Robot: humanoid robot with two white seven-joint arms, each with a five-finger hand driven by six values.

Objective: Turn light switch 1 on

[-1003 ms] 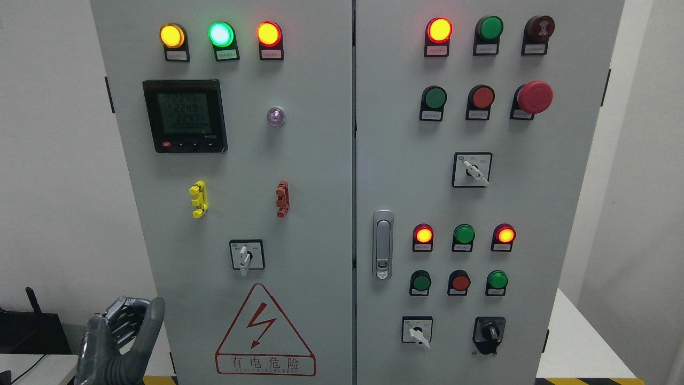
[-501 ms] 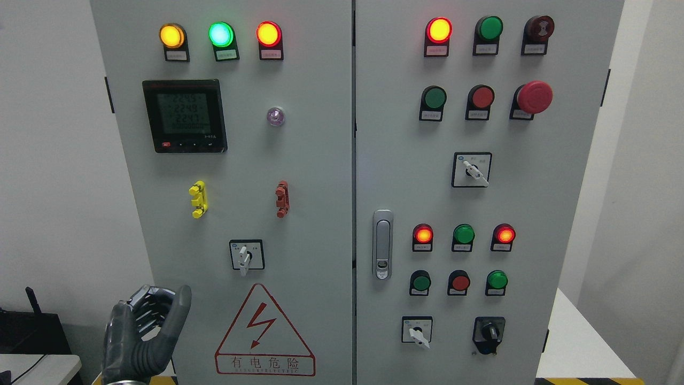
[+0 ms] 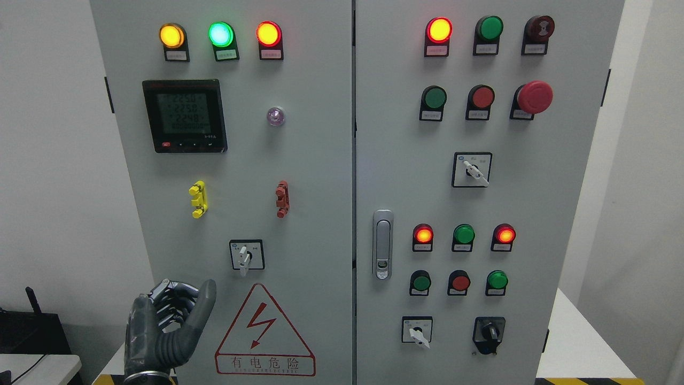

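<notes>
No switch has been touched yet: the left hand (image 3: 168,331), fingers loosely curled and holding nothing, is seen below and left of the rotary switch (image 3: 246,255) on the left door, taken as the target, so reach and turn remain.

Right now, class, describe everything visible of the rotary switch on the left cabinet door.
The small rotary selector switch sits low on the grey metal left cabinet door, above the red-bordered triangular warning sign. It has a black-framed square white plate and a pale lever knob pointing down. Nothing touches it; the grey robot left hand is below-left, apart.
</notes>
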